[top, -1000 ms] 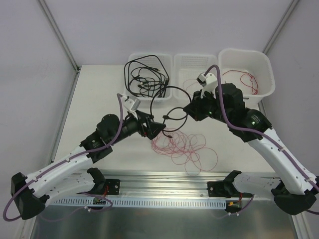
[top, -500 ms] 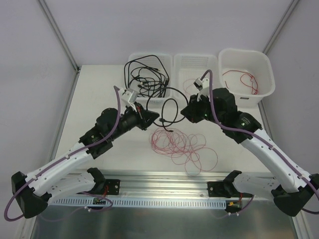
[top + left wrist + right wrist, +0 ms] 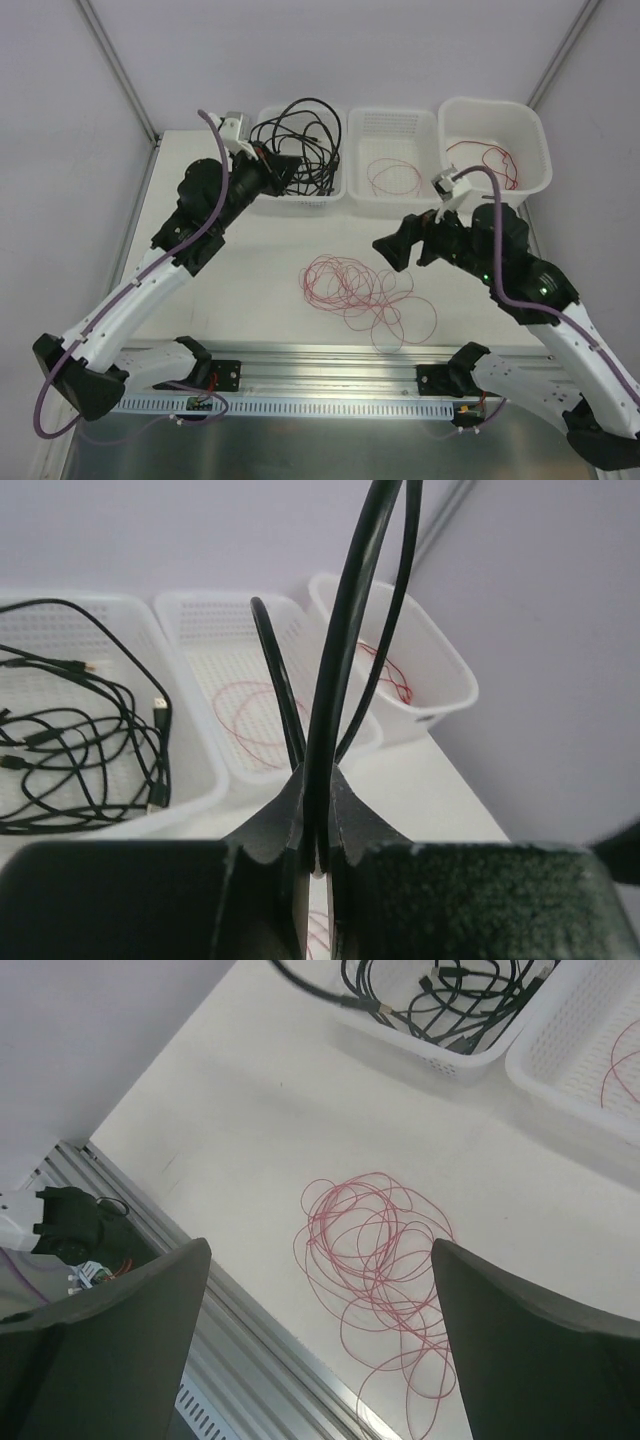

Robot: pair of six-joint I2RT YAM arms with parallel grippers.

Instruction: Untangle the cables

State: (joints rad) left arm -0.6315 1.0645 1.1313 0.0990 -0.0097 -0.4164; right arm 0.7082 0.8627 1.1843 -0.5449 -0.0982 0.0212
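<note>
My left gripper [image 3: 288, 166] is shut on a black cable [image 3: 340, 650] and holds it up over the left white basket [image 3: 332, 194]. The cable runs up between the gripper's [image 3: 317, 780] closed fingers and loops above them. More black cables [image 3: 300, 140] lie coiled in that basket. A tangle of thin red wire [image 3: 362, 292] lies on the table, also in the right wrist view [image 3: 375, 1260]. My right gripper [image 3: 405, 248] hovers open just above and right of that tangle, with nothing between its wide fingers [image 3: 140, 1320].
The middle basket [image 3: 392, 118] holds a red wire loop [image 3: 392, 178]. The right, deeper basket [image 3: 535, 150] holds another red wire [image 3: 490, 160]. An aluminium rail [image 3: 330, 360] runs along the table's near edge. Grey walls close in at both sides.
The right gripper opened, let go of the black cable and drew back toward the right. The left gripper shut on that cable and carried it from the table's middle up to the left basket.
</note>
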